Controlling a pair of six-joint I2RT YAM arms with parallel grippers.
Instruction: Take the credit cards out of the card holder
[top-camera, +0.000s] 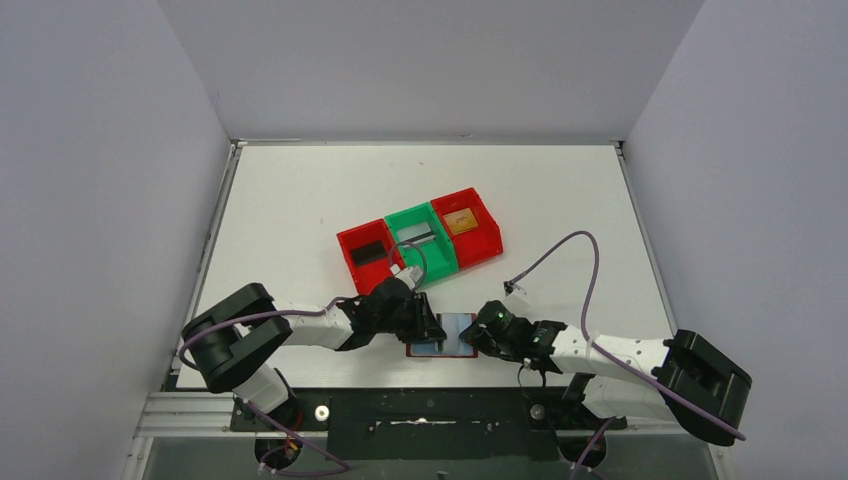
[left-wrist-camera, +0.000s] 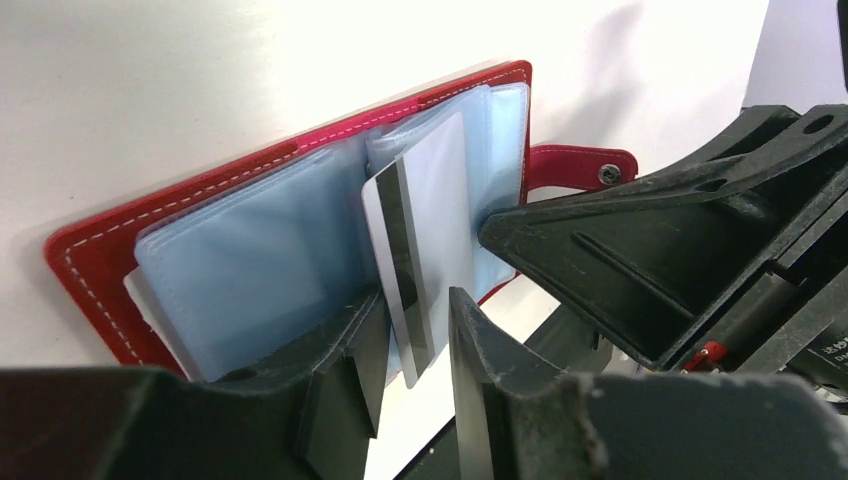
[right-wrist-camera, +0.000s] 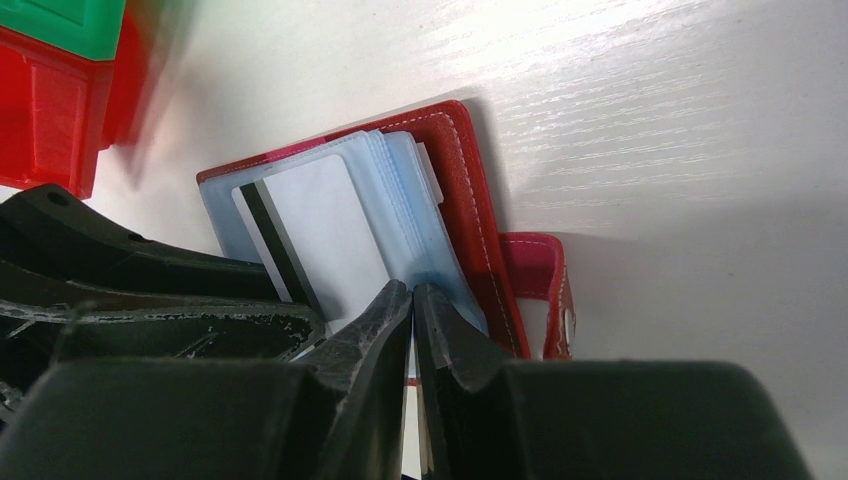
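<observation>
One silver-grey card (left-wrist-camera: 420, 240) is between the left tool's open fingers; the right tool (right-wrist-camera: 412, 305), fingers together, is pressing the card holder (right-wrist-camera: 470, 190) near the bench (top-camera: 300, 200) edge.

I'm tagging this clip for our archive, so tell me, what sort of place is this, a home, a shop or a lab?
Most likely a lab test cell: a bare white table boxed in by plain grey walls, two robot arms bolted at its near edge, and only sorting bins and a card holder set out.
</observation>
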